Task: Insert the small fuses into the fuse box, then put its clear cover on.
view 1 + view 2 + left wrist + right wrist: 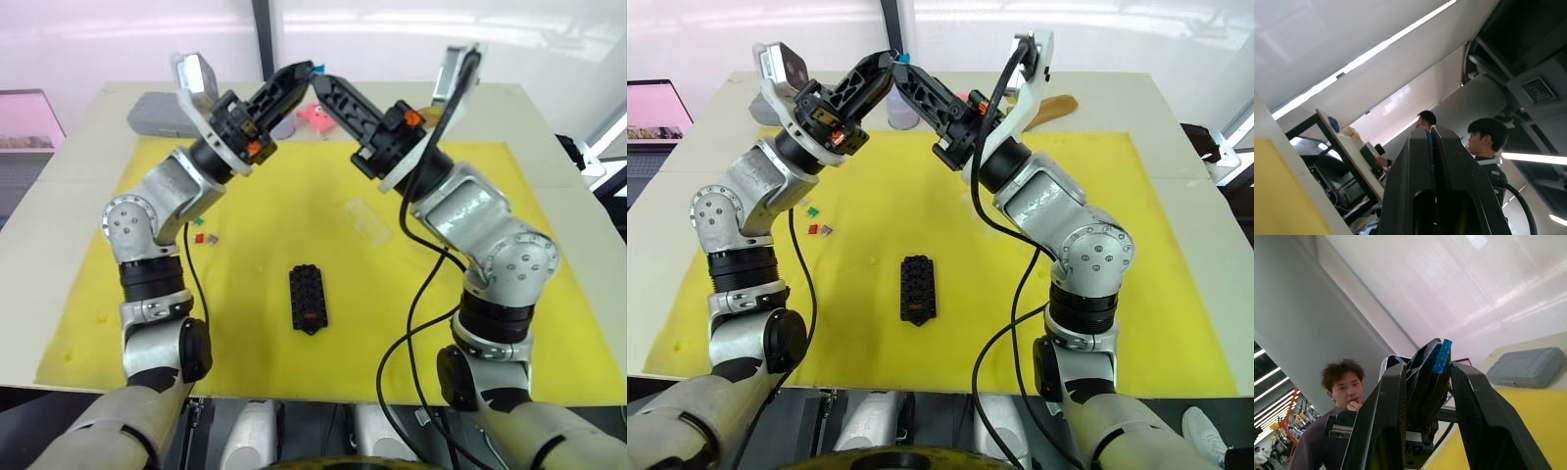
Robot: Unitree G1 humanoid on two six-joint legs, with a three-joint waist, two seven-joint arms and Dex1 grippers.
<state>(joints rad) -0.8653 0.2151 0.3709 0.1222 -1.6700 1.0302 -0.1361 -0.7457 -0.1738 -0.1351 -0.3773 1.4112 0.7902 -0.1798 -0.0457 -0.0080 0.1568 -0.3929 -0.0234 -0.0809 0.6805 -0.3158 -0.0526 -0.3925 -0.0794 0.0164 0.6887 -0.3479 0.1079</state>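
Right wrist view: my left gripper (1437, 363) clamped on a blue fuse (1442, 356) between my right gripper's (1426, 377) spread fingers | step: mid-air handover | fuse box (308, 298) on mat below | next: right closes on fuse.

A yellow mat (294, 215) covers a cream table (59, 186) before a bright frosted window wall (1097, 39) split by a dark post (890, 24) — a grey case (157, 116) at the table's far edge — with long ceiling lights (1352, 63) and a vent (1537, 90) overhead.
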